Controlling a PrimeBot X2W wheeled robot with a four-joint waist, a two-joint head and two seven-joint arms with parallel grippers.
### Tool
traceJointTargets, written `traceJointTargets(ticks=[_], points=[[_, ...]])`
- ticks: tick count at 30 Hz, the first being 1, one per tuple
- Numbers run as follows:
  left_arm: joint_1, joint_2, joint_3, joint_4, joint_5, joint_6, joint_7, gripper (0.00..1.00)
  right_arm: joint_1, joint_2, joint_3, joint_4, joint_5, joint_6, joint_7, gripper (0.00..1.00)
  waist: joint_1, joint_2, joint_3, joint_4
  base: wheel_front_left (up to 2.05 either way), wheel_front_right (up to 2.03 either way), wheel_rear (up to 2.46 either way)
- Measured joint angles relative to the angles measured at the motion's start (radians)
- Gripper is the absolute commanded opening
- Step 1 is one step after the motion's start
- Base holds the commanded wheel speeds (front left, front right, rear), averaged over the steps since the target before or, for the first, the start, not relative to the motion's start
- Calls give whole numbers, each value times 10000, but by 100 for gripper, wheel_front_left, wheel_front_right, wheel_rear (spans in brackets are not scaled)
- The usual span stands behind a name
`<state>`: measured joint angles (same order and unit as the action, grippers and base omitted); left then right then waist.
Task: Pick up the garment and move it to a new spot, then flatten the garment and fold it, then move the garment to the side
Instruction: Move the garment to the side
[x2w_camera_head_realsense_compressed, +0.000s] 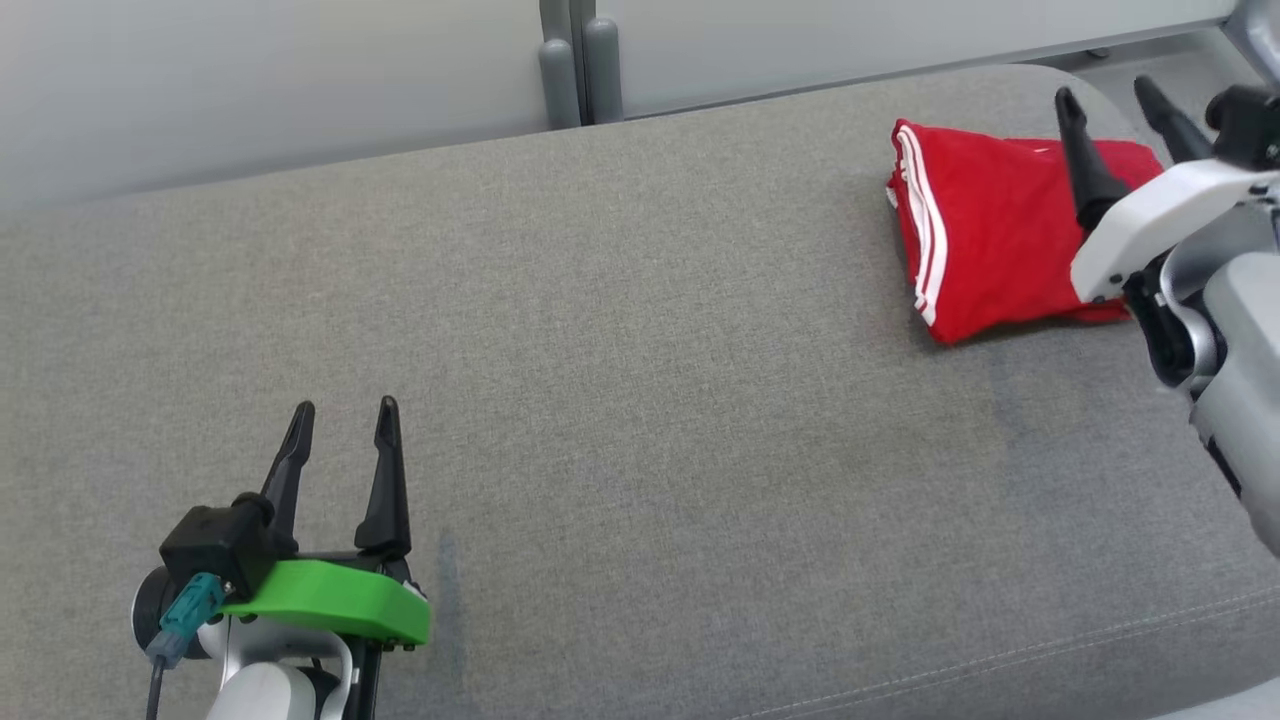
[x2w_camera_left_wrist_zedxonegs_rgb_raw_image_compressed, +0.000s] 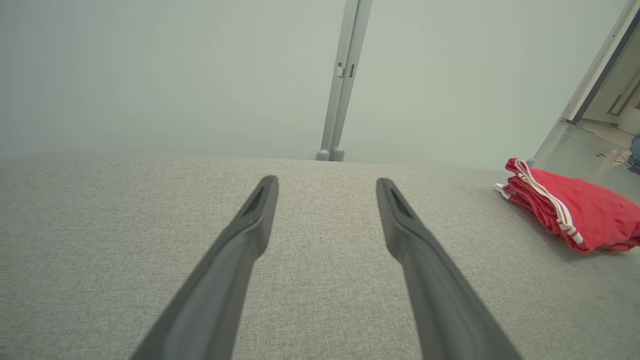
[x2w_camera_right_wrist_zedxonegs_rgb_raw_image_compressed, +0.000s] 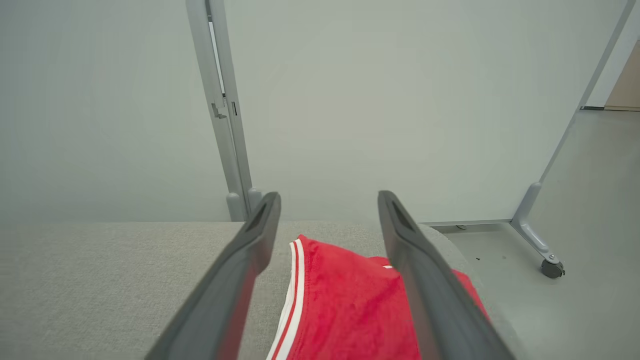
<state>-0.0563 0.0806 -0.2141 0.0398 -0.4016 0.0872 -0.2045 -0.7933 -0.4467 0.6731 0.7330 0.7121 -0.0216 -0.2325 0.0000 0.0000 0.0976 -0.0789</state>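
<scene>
A wide bench (x2w_camera_head_realsense_compressed: 640, 400) upholstered in grey woven cloth spans the scene. Its far right corner is rounded, and a stitched seam (x2w_camera_head_realsense_compressed: 1000, 657) runs near its front edge. Just behind its far edge stand two pale, matte panels (x2w_camera_head_realsense_compressed: 250, 90), joined by a grey post (x2w_camera_head_realsense_compressed: 575, 60) with rounded feet. The right panel ends past the bench's right corner, where an angled grey leg (x2w_camera_right_wrist_zedxonegs_rgb_raw_image_compressed: 531, 239) meets a small caster (x2w_camera_right_wrist_zedxonegs_rgb_raw_image_compressed: 551, 267) on a smooth grey floor (x2w_camera_right_wrist_zedxonegs_rgb_raw_image_compressed: 590, 190). Beyond that end, a dark frame (x2w_camera_left_wrist_zedxonegs_rgb_raw_image_compressed: 603, 70) borders an opening with more floor and a tan surface (x2w_camera_right_wrist_zedxonegs_rgb_raw_image_compressed: 625, 85). The light is soft and even, with faint shadows.
</scene>
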Motion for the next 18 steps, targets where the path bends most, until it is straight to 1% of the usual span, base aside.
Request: traceJointTargets(ticks=[6,9,12,14,15,18], points=[[191,-33,104,192,2,27,-50,100,1049,313,-71,-374,56,-410,-146,100,0,0,-574,-7,0,0,0],[351,-50,161,284,0,96,-79,100,1488,606,-88,-711,59,-435,-180,100,0,0,-816,12,0,0,0],[465,-92,230,362,0,100,-92,100,1939,796,-59,-1007,-4,-606,-180,100,0,0,-1017,52,0,0,0],[561,-109,305,439,-63,104,-111,100,2195,867,-75,-1208,-38,-631,-180,100,0,0,-1127,87,0,0,0],[620,-125,349,466,-123,117,-123,100,2312,932,-84,-1323,-67,-723,-182,100,0,0,-1174,105,0,0,0],[795,-167,460,525,-188,192,-125,100,2662,1091,-142,-1785,-359,-846,-182,100,0,0,-1298,159,0,0,0]])
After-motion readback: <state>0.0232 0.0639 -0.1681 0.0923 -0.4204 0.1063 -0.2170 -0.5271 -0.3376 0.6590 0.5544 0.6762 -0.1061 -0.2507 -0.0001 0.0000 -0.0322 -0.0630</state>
